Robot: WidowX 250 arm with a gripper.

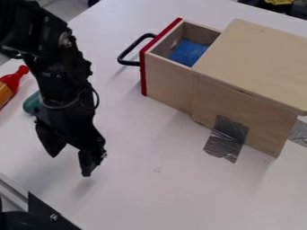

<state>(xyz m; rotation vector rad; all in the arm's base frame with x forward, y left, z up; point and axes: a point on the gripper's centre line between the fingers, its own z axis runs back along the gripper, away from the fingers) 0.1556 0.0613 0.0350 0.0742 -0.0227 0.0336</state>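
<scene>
Claw (71, 165) empty, fingers apart, above white table (150, 193). Teal object (31, 104) partly behind arm (55, 74); a sideways brush might knock it. Farther out: wooden box (258, 63), drawer (171, 87) pulled out, blue item (187, 52) inside. Jutting handle (131, 46) could snag a low-passing finger, jolting the drawer.

The fixed camera looks down at a slant onto the surface (141, 188), near enough that its frame cuts off the arm (60, 67) and the wooden box (258, 63).
</scene>
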